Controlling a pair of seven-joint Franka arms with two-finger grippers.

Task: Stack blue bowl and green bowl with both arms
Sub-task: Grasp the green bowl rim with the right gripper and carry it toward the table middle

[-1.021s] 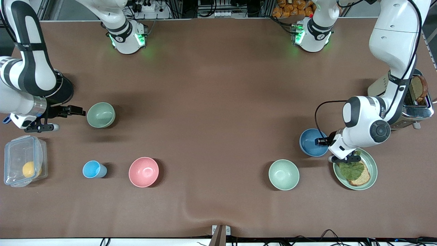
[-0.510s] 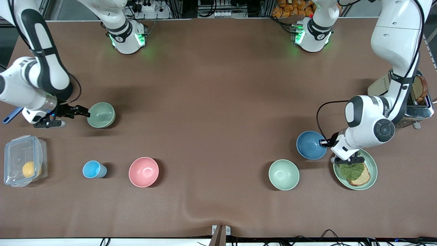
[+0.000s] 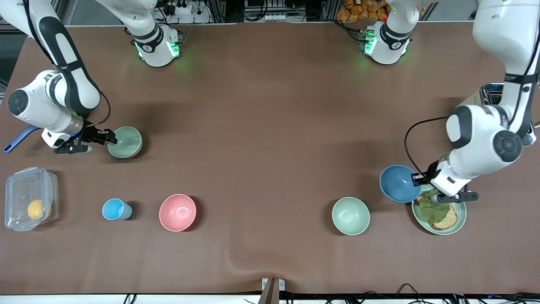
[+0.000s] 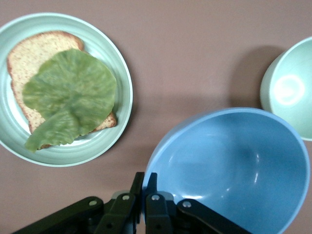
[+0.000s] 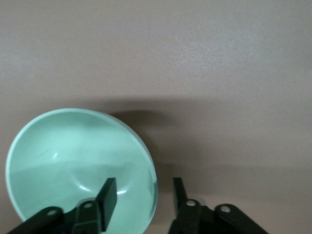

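Note:
My left gripper (image 3: 416, 179) is shut on the rim of the blue bowl (image 3: 398, 184) and holds it tilted above the table, beside the green plate (image 3: 461, 219). The left wrist view shows the fingers pinching the rim of the blue bowl (image 4: 234, 165), at my left gripper (image 4: 145, 183). My right gripper (image 3: 111, 138) is open at the rim of a green bowl (image 3: 126, 142) standing toward the right arm's end of the table. In the right wrist view one finger is inside the green bowl (image 5: 73, 156) and the other outside, at my right gripper (image 5: 144, 195). A second green bowl (image 3: 350, 215) stands near the blue bowl.
The green plate (image 4: 105, 48) holds bread and a leaf. The second green bowl (image 4: 290, 92) shows at the left wrist view's edge. A pink bowl (image 3: 177, 212), a light-blue cup (image 3: 116, 209) and a clear box (image 3: 29, 198) stand nearer the front camera. A toaster (image 3: 491, 95) stands at the left arm's end.
My left gripper has lifted and tilted the blue bowl and carried it a little toward the plate. My right gripper has moved in until its open fingers straddle the green bowl's rim.

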